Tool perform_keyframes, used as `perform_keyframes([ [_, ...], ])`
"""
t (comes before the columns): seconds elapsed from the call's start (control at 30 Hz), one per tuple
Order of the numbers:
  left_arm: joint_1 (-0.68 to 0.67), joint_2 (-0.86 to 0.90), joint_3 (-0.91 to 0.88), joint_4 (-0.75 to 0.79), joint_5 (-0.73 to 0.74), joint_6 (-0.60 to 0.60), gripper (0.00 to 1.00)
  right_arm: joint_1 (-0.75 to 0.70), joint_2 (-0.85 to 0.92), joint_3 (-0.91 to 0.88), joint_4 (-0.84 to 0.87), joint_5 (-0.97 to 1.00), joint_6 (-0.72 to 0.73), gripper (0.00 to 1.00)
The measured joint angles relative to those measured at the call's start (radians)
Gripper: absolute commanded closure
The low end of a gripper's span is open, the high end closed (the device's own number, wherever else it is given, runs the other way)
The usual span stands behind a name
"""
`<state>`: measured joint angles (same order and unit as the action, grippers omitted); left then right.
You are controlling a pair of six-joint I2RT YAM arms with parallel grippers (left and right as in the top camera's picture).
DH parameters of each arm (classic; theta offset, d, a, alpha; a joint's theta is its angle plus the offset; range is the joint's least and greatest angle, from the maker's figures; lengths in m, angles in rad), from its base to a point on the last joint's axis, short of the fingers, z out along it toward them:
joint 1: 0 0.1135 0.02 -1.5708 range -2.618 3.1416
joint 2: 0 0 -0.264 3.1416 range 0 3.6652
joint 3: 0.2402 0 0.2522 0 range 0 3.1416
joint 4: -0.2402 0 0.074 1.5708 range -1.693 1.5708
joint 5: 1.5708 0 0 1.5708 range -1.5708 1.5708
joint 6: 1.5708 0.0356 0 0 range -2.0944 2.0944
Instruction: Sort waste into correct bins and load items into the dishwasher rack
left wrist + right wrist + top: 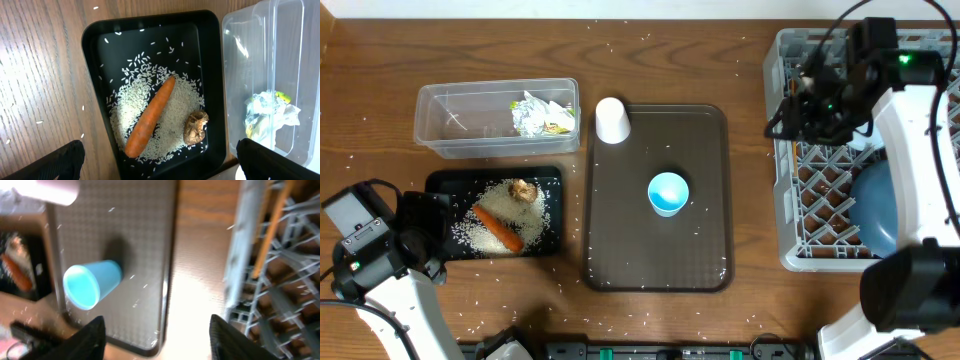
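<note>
Your left fingers (62, 161) hang spread wide and empty over the black tray (95, 60), which holds one carrot (150, 116), one brown lump (195, 127) and scattered rice (175, 107). One wrapper (542, 113) lies in the clear tub (440, 125). Two cups stand on the brown tray (700, 130): a white cup (611, 120) and a light-blue cup (668, 192). Your right fingers (90, 340), apart and empty, hover at the rack (790, 150), where one blue plate (875, 205) sits.

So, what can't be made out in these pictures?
Big blue plate in the grey plastic rack: overhead, right arm covers part.
Thin wooden stick in that rack: right wrist view, too blurred to identify.
White cup: right wrist view, cut off by the top edge.
</note>
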<state>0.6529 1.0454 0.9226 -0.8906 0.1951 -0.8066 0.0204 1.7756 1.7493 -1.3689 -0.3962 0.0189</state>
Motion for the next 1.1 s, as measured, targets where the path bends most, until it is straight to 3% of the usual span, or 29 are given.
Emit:
perform_keyframes([
  [0.07, 0.000, 0.000, 0.000, 0.000, 0.000, 0.000, 0.02, 0.041, -0.021, 0.000, -0.015, 0.012, 0.001, 0.39],
  [0.1, 0.000, 0.000, 0.000, 0.000, 0.000, 0.000, 0.02, 0.061, -0.028, 0.000, -0.016, 0.026, 0.008, 0.04],
  [0.13, 0.000, 0.000, 0.000, 0.000, 0.000, 0.000, 0.02, 0.080, -0.031, 0.000, -0.011, 0.041, 0.024, 0.01],
  [0.5, 0.000, 0.000, 0.000, 0.000, 0.000, 0.000, 0.02, 0.200, -0.032, -0.044, 0.077, 0.170, 0.084, 0.01],
  [1.1, 0.000, 0.000, 0.000, 0.000, 0.000, 0.000, 0.02, 0.200, -0.032, -0.044, 0.083, 0.188, 0.096, 0.01],
])
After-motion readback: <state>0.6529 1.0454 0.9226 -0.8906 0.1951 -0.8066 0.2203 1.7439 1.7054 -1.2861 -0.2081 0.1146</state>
